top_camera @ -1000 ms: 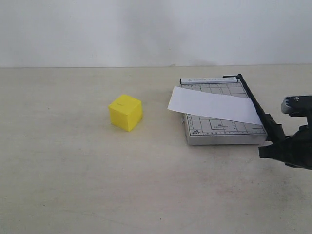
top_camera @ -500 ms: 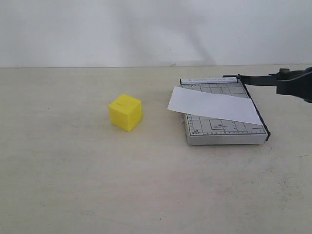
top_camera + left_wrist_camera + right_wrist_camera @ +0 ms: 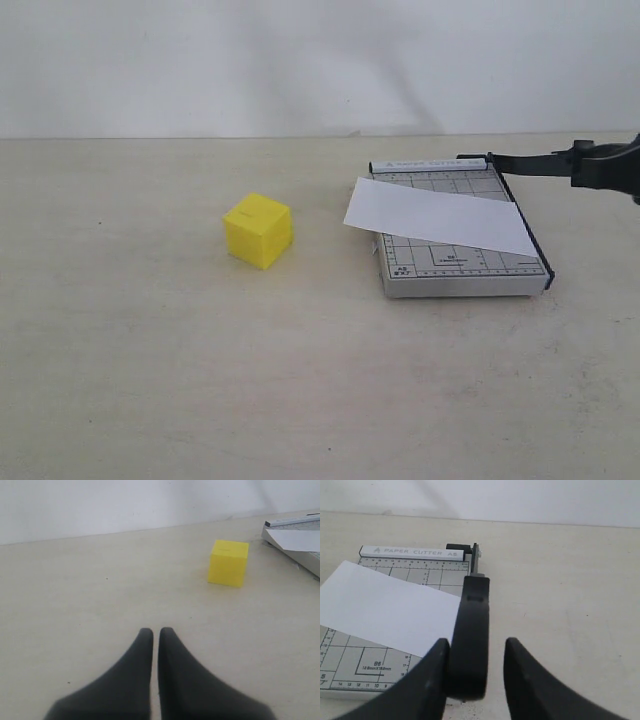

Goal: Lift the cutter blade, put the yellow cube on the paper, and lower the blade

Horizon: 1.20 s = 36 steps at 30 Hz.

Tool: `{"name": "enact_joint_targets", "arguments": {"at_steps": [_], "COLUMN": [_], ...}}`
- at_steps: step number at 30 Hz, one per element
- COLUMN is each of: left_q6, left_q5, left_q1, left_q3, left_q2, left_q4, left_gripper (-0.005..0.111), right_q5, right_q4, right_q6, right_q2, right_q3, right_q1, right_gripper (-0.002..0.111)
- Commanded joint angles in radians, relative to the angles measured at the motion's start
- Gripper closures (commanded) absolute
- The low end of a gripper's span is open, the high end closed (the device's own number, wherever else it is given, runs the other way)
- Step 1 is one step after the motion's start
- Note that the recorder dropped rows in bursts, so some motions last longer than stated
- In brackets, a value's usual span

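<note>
Grey gridded cutter board (image 3: 465,272) on the right of the bench (image 3: 150,380), carrying the paper (image 3: 440,217). The sheet lies flat and aslant across the grid, with its left corner overhanging the board's left edge. The cutter blade (image 3: 530,163) stands lifted off the board, pivoted at the far right corner and reaching rightward well above the board's right edge. Its thick handle sits between the fingers of the right gripper (image 3: 612,168). In the right wrist view these fingers (image 3: 422,680) are apart: the handle rests against one, with a clear gap to the other. The yellow cube (image 3: 258,230) stands on the bench to the left of the board, well apart from it, with bare surface between them and on every side. The left gripper (image 3: 156,631) hangs low over the near bench, its fingers together on nothing, the cube beyond them. The bench is pale beige and lightly scuffed; a plain white wall (image 3: 200,60) closes the far side.
</note>
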<state>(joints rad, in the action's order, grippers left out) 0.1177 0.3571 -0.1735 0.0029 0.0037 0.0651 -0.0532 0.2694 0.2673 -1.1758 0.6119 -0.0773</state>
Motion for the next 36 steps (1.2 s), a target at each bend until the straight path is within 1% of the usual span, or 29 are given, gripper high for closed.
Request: {"name": "enact_joint_targets", "arguments": {"at_steps": [1, 3, 6, 9, 10, 11, 12, 13, 14, 15, 16, 17, 18, 19, 20, 21, 22, 23, 24, 26, 28, 29, 31, 34, 36], "left_q6": [-0.003, -0.003, -0.003, -0.003, -0.003, -0.003, -0.003, -0.003, -0.003, -0.003, -0.003, -0.003, -0.003, -0.003, -0.006, -0.039, -0.104, -0.125, -0.131, -0.131, -0.129, -0.089, -0.067, -0.026, -0.008], "left_q5": [-0.017, -0.017, -0.017, -0.017, -0.017, -0.017, -0.017, -0.017, -0.017, -0.017, -0.017, -0.017, -0.017, -0.024, -0.041, -0.082, -0.138, -0.162, -0.197, -0.210, -0.208, -0.231, -0.281, -0.257, -0.342], "left_q1": [0.001, 0.001, 0.001, 0.001, 0.001, 0.001, 0.001, 0.001, 0.001, 0.001, 0.001, 0.001, 0.001, 0.001, 0.001, 0.001, 0.001, 0.001, 0.001, 0.001, 0.001, 0.001, 0.001, 0.001, 0.001], "left_q3": [-0.003, -0.003, -0.003, -0.003, -0.003, -0.003, -0.003, -0.003, -0.003, -0.003, -0.003, -0.003, -0.003, -0.003, -0.003, -0.003, -0.003, -0.003, -0.003, -0.003, -0.003, -0.003, -0.003, -0.003, -0.022], "left_q2": [-0.004, -0.004, -0.004, -0.004, -0.004, -0.004, -0.004, -0.004, -0.004, -0.004, -0.004, -0.004, -0.004, -0.004, -0.004, -0.004, -0.004, -0.004, -0.004, -0.004, -0.004, -0.004, -0.004, -0.004, 0.009], "left_q4": [0.002, 0.002, 0.002, 0.002, 0.002, 0.002, 0.002, 0.002, 0.002, 0.002, 0.002, 0.002, 0.002, -0.004, -0.010, 0.058, 0.211, 0.314, 0.474, 0.556, 0.593, 0.589, 0.581, 0.581, 0.581], "left_gripper": [0.102, 0.102, 0.102, 0.102, 0.102, 0.102, 0.102, 0.102, 0.102, 0.102, 0.102, 0.102, 0.102, 0.102, 0.102, 0.102, 0.102, 0.102, 0.102, 0.102, 0.102, 0.102, 0.102, 0.102, 0.102], "right_q5": [-0.093, -0.184, -0.419, -0.639, -0.707, -0.715, -0.695, -0.664, -0.568, -0.505, -0.381, -0.309, -0.182, -0.063, -0.005, 0.061, 0.094, 0.096, 0.090, 0.070, 0.062, 0.061, 0.064, 0.065, 0.072], "right_q4": [0.001, 0.001, -0.008, -0.063, -0.117, -0.163, -0.269, -0.347, -0.504, -0.594, -0.743, -0.813, -0.891, -0.901, -0.901, -0.912, -0.914, -0.914, -0.914, -0.914, -0.914, -0.914, -0.914, -0.914, -0.914], "right_q6": [-0.007, -0.007, -0.007, -0.007, -0.033, -0.072, -0.129, -0.169, -0.267, -0.343, -0.525, -0.622, -0.743, -0.768, -0.763, -0.742, -0.713, -0.694, -0.649, -0.627, -0.627, -0.627, -0.620, -0.616, -0.616], "right_q2": [0.079, 0.134, 0.224, 0.291, 0.324, 0.342, 0.379, 0.407, 0.455, 0.485, 0.542, 0.574, 0.620, 0.645, 0.648, 0.648, 0.635, 0.629, 0.614, 0.602, 0.594, 0.594, 0.594, 0.594, 0.594], "right_q3": [0.009, 0.009, 0.009, 0.009, 0.009, 0.006, -0.002, -0.016, -0.051, -0.079, -0.145, -0.180, -0.244, -0.307, -0.338, -0.386, -0.426, -0.443, -0.470, -0.497, -0.523, -0.538, -0.554, -0.565, -0.565], "right_q1": [0.007, 0.007, 0.007, 0.007, 0.007, 0.007, 0.007, 0.007, 0.007, 0.007, 0.007, 0.007, 0.007, 0.007, 0.007, 0.007, 0.007, 0.007, 0.007, 0.007, 0.007, 0.007, 0.007, 0.007, 0.007], "right_gripper": [0.063, 0.062, 0.062, 0.062, 0.064, 0.069, 0.086, 0.099, 0.108, 0.109, 0.109, 0.109, 0.109, 0.109, 0.109, 0.109, 0.109, 0.109, 0.109, 0.109, 0.109, 0.109, 0.109, 0.109, 0.109]}}
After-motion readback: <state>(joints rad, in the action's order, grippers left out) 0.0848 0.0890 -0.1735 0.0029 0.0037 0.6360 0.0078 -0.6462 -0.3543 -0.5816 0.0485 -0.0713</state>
